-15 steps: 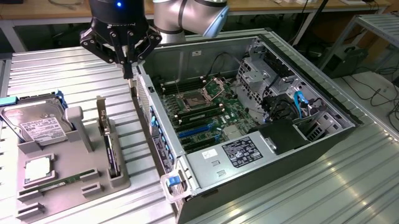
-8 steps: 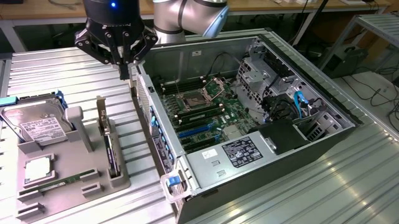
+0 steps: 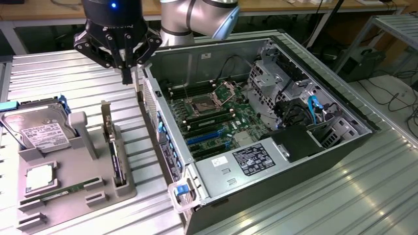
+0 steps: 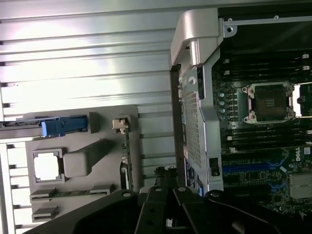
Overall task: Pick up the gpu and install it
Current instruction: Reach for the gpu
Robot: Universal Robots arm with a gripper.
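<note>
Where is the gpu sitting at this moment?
At the exterior view's left, the gpu stands on edge in the grey holder tray, between the hard drive and the open computer case.

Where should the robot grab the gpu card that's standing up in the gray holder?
Probably the long top edge of the gpu, coming straight down from above and pinching its two flat faces. It stands on edge in a slot of the gray holder, so the thin top edge is free while the slot covers its bottom. Stay clear of the metal bracket at one end.
</note>
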